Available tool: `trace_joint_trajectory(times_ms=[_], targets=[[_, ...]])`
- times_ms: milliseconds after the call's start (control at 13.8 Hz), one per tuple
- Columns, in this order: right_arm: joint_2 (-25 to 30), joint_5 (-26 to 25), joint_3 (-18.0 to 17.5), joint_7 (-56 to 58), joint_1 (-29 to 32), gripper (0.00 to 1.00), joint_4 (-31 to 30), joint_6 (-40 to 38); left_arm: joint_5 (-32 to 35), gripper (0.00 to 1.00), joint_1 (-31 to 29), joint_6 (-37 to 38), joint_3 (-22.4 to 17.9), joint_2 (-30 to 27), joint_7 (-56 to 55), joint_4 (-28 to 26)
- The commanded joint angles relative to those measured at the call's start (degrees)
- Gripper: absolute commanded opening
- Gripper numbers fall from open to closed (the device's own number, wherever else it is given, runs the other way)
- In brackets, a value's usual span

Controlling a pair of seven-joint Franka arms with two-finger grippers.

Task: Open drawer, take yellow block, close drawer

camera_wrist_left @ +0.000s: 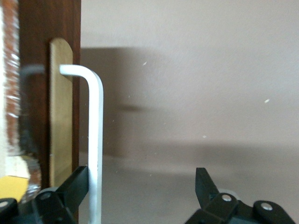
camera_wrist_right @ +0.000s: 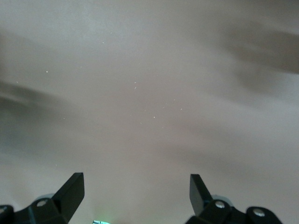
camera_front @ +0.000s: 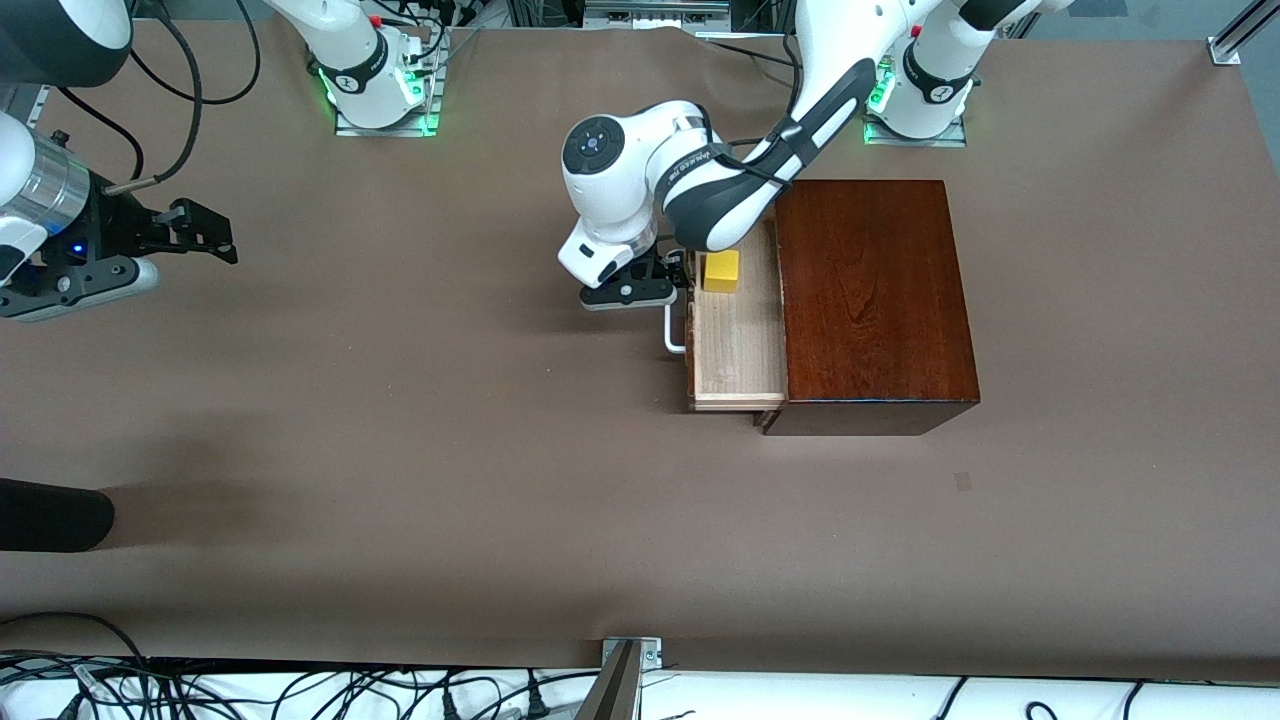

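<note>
The dark reddish-brown wooden box (camera_front: pixel 870 300) stands toward the left arm's end of the table. Its drawer (camera_front: pixel 740 345) is pulled out and shows a pale wood interior. The yellow block (camera_front: pixel 720 271) sits in the drawer at the end farther from the front camera; a corner of it shows in the left wrist view (camera_wrist_left: pixel 11 186). My left gripper (camera_front: pixel 665 285) is open at the white handle (camera_front: pixel 675 338). In the left wrist view the handle (camera_wrist_left: pixel 96 140) lies between the jaws of the left gripper (camera_wrist_left: pixel 142 184), against one finger (camera_wrist_left: pixel 77 184). My right gripper (camera_front: pixel 200 235) waits open and empty over bare table (camera_wrist_right: pixel 138 186).
A black rounded object (camera_front: pixel 50 515) reaches in at the table's edge toward the right arm's end. A camera mount (camera_front: pixel 625 680) sits at the table's front edge. Cables lie along the front edge.
</note>
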State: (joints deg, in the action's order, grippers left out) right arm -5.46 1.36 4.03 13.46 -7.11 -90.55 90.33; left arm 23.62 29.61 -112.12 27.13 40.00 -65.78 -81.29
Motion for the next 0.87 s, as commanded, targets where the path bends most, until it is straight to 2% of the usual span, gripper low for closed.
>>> trace_joint_trajectory(times_ms=[0, 218, 508, 798], targets=[[-0.6, -0.2, -0.1, 0.2, -0.1, 1.00, 1.0, 0.1, -3.0, 1.00, -0.3, 5.1, 0.3, -3.3, 0.6, 2.8], [-0.7, -0.1, -0.1, 0.2, 0.0, 1.00, 1.0, 0.0, -6.7, 1.00, -3.7, 13.6, 0.2, -6.9, 9.6, 6.3], [-2.0, 0.1, -0.4, 0.2, -0.4, 1.00, 1.0, 0.0, -8.5, 1.00, -13.2, 24.8, 0.1, -14.9, 23.7, 6.9], [-5.6, 0.5, -1.3, 0.3, -4.8, 1.00, 1.1, -0.6, -10.9, 1.00, -24.3, 28.6, 0.3, -19.0, 30.5, 7.0]])
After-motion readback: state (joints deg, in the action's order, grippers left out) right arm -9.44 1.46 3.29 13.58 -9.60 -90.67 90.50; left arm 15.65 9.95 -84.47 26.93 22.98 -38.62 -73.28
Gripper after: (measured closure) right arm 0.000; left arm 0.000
